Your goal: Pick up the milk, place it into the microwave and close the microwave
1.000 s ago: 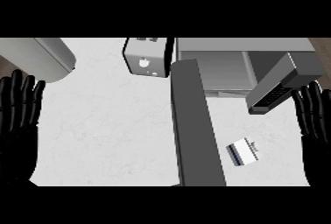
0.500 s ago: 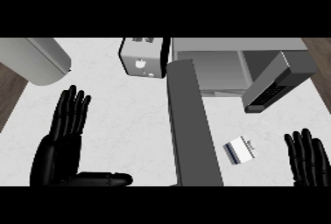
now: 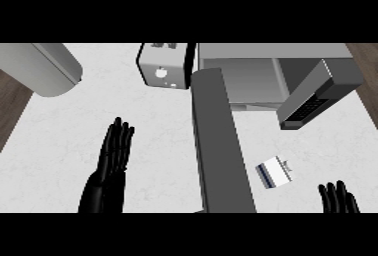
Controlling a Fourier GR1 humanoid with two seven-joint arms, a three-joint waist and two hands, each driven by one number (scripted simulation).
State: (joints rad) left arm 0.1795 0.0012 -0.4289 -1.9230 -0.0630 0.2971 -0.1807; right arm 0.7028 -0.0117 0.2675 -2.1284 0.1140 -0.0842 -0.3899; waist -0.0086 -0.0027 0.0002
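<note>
Head view: left hand (image 3: pixel 111 160) has slid slightly right, fingers straight, holding nothing. Right hand (image 3: pixel 338 198) has sunk lower, seemingly open, near the milk (image 3: pixel 275 172) by the open microwave (image 3: pixel 251 75).

A grey box-shaped microwave (image 3: pixel 251 82) stands at the far side of the white marbled counter (image 3: pixel 59 140), its long grey door (image 3: pixel 218 145) swung open. Right of that door lies a small white milk carton (image 3: pixel 275 172). Left of it, the black left hand (image 3: pixel 111 165) stretches flat; the right hand's (image 3: pixel 338 199) straight fingers show to the right of the carton.
</note>
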